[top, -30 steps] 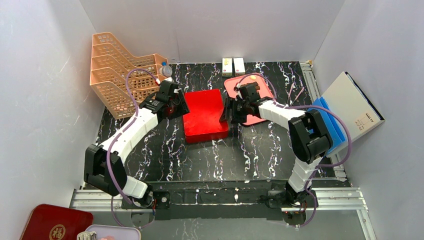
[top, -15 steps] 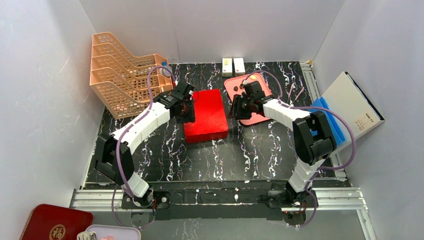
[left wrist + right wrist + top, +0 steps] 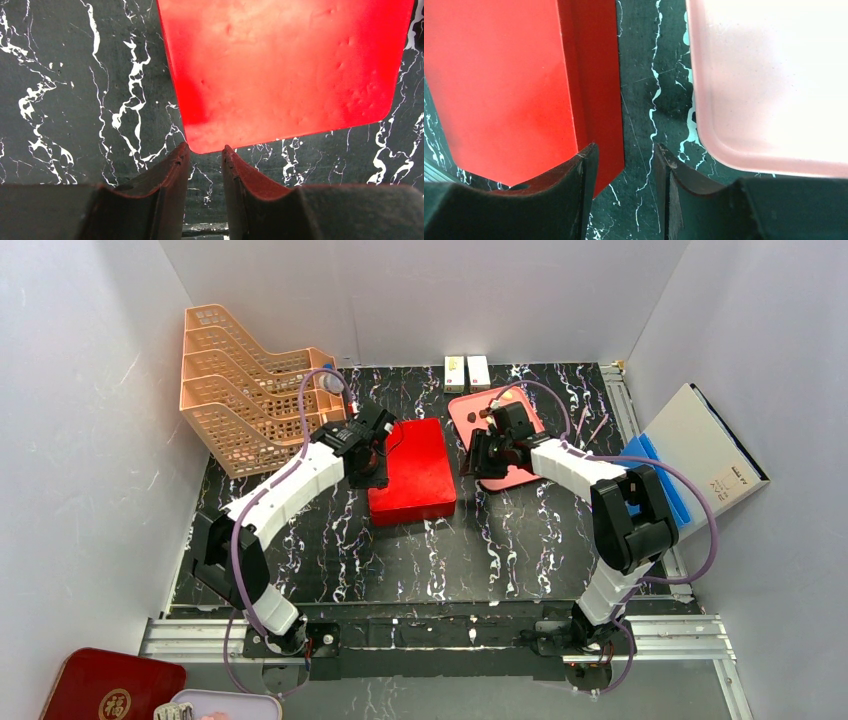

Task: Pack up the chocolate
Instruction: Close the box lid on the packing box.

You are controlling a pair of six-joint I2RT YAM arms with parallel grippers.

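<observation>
**Two grippers at a red box, one on each side**

Pictured from above on a black marbled table [image 3: 500, 540]: a flat red box [image 3: 415, 470], plain top facing up, set between two white arms. At its left edge, the left gripper [image 3: 205, 148], fingers drawn in to a narrow slit with nothing between them, tips just short of one rounded corner. On the opposite side, the right gripper [image 3: 624, 146], lowered into the strip of table between the box and a pink tray [image 3: 764, 90]. Fingers parted there and holding nothing, one over the box's side wall, the other near the tray's rounded corner. Impossible to tell whether that finger touches the wall. Brown chocolate pieces to be made out on the pink tray. Along the back, an orange file rack [image 3: 235, 390] at far left and two small white cartons [image 3: 467, 372] against the wall.
</observation>
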